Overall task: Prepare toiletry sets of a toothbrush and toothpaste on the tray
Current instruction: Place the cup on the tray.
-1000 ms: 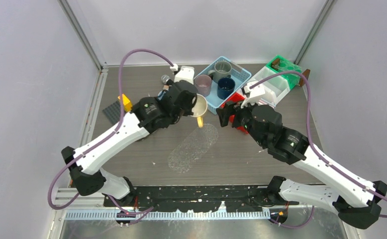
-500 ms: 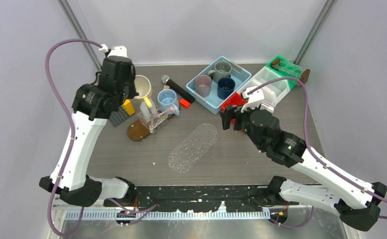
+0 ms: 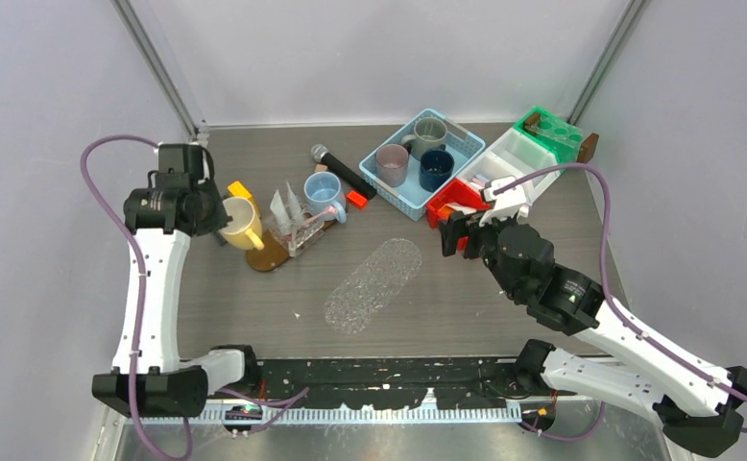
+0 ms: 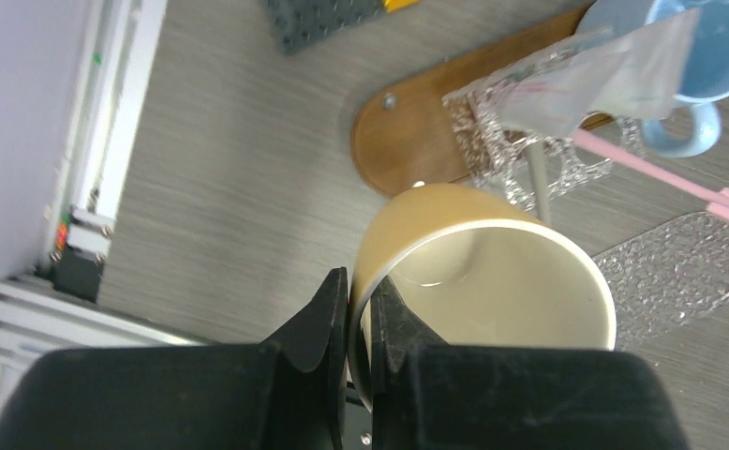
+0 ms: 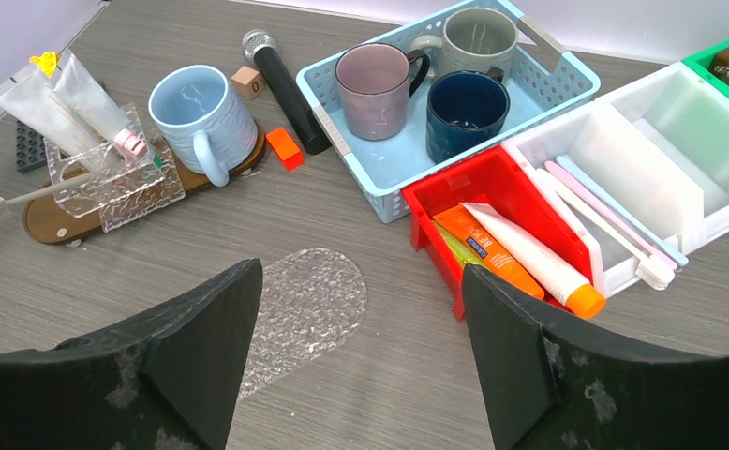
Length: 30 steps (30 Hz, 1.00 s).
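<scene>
L jaws clamp yellow mug [image 4: 478, 272] rim, R jaws spread, empty; oval tray [image 3: 374, 285] bare, toothpaste tubes [image 5: 528, 251], toothbrushes [image 5: 601, 217] unpicked.

Your top view sits above and behind the arm bases. It looks down and forward from far off over the whole bench [image 3: 254, 307], with the near edge at the bottom. Your left wrist view is close in, looking down past the left fingers [image 4: 323, 319] and the cup [image 4: 492, 309] at the bench's left side. Your right wrist view looks forward and down between the right fingers [image 5: 201, 347] toward the far edge. Both wrist views share the mug [image 5: 201, 117], board [image 5: 42, 225] and tray [image 5: 309, 300]. The top view covers them all.
</scene>
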Each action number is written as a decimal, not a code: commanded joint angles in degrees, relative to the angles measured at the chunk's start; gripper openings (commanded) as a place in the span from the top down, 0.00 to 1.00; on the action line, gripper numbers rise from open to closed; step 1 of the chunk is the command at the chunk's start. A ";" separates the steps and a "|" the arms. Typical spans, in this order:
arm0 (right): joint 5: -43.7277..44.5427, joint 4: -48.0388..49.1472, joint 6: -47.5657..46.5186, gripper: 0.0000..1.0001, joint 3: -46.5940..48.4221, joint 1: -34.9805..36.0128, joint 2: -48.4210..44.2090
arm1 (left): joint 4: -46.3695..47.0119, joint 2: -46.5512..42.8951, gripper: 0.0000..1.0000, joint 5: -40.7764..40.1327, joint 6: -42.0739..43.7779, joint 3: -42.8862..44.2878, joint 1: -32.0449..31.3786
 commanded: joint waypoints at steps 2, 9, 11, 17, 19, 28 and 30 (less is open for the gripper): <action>1.38 2.80 -0.64 0.15 -0.58 -0.04 -0.96 | 7.66 -3.99 1.00 10.90 -0.23 -6.53 6.20; 1.86 3.07 -0.68 0.16 -1.50 -0.03 -1.73 | 13.60 -3.12 1.00 11.24 -2.22 -14.71 7.17; 1.97 3.29 -0.76 0.15 -1.73 -0.08 -2.03 | 15.62 -2.57 1.00 11.24 -2.76 -16.59 7.26; 1.96 3.64 -0.96 0.15 -2.26 -0.02 -2.20 | 20.82 -0.83 1.00 9.05 -3.15 -20.11 7.37; 1.99 3.69 -0.90 0.15 -2.39 -0.02 -2.15 | 22.07 0.26 1.00 8.95 -3.19 -20.67 7.37; 2.42 3.88 -1.29 0.15 -2.65 -0.04 -1.96 | 25.82 5.62 1.00 8.00 -3.03 -21.30 7.37; 2.43 3.88 -1.37 0.15 -2.72 -0.02 -2.00 | 26.38 6.50 1.00 7.99 -2.89 -21.46 7.32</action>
